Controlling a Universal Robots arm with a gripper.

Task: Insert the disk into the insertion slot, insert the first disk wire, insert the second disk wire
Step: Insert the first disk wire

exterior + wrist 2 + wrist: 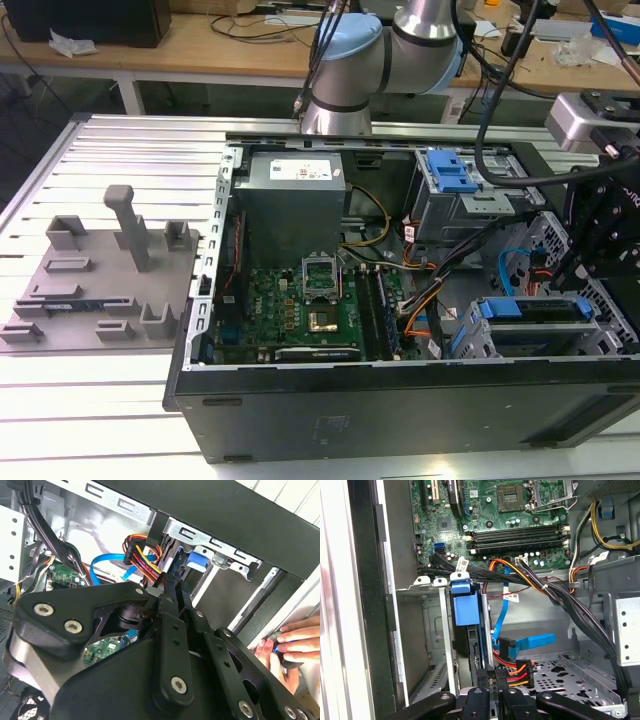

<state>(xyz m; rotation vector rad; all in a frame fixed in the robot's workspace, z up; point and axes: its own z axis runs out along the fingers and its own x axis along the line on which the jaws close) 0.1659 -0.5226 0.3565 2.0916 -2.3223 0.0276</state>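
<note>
The disk [535,310] in its blue carrier sits inside the insertion slot [468,338], the low grey cage at the exterior view's right front corner of the case. Its blue handle [463,603] [198,560] sticks out of the cage [436,625]. My gripper [492,674] [170,582] [572,268] reaches down at the disk's rear edge. Its fingers are shut on the black plug of a red, yellow and orange disk wire [514,672] [142,555]. A flat blue disk wire [529,642] [107,562] with a black plug lies just beside it.
A taller grey cage with a blue latch [452,178] stands behind the slot. The motherboard [310,305] and bundles of black cables [580,615] lie close by. A person's two hands hold a small dark thing away from the case. A grey fixture plate [100,285] sits outside the case.
</note>
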